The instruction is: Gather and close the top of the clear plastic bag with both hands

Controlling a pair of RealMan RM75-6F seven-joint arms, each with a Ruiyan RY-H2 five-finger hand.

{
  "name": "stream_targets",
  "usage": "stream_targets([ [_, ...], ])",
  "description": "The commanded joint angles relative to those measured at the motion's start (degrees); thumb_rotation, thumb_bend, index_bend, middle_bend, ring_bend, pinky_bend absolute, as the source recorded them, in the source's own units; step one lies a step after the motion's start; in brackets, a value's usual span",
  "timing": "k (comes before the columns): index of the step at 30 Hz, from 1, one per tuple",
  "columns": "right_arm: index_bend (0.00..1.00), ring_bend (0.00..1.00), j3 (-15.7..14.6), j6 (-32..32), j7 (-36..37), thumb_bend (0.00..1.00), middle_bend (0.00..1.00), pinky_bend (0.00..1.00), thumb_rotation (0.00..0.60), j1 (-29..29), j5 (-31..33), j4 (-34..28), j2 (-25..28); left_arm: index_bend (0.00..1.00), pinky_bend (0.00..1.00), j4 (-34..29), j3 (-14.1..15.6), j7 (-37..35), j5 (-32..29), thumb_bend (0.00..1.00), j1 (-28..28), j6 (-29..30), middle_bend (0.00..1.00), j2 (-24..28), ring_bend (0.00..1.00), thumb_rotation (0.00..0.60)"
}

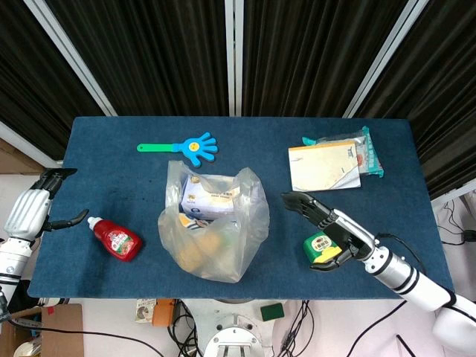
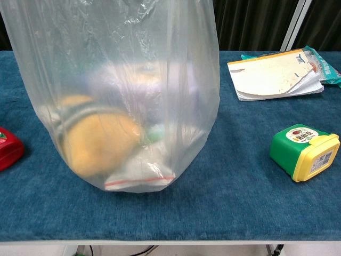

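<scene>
We judge the approach step underway: right hand (image 1: 327, 227) spread, empty, above the green box (image 1: 323, 251); clear plastic bag (image 1: 213, 223) stands open-topped to its left. Left hand (image 1: 33, 210) open, empty, well apart. Next: both reach the bag's rim.

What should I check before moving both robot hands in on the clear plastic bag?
1. Clear plastic bag upright, top open: ok.
2. Right robot hand empty, fingers spread: ok.
3. Right robot hand's path clear: ok, it hangs well above the green and yellow container.
4. Left robot hand near the bag: not ok, it sits at the table's left edge.
5. Red sauce bottle lies between left robot hand and bag: not ok.
6. Bag contents below the rim: ok.
</scene>
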Motion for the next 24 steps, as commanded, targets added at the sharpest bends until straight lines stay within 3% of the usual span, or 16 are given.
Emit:
stream_targets([
  [1,0.0,0.0,0.8,-1.3,-0.4,0.1,0.0,0.0,0.6,1.5,1.7,-0.8,-0.8,0.14,0.23,0.0,0.0,0.1,0.0,0.19,0.1,0.1,0.15,0.1,0.1,0.328],
  [24,0.0,0.0,3.1,-9.7,-0.5,0.12,0.0,0.0,0.6,11.5,4.8,-2.3,-6.4,0.14,0.23,1.3,-0.1,-0.3,-0.3,0.19,0.5,0.3,0.15,-0.1,0.1,0.326],
])
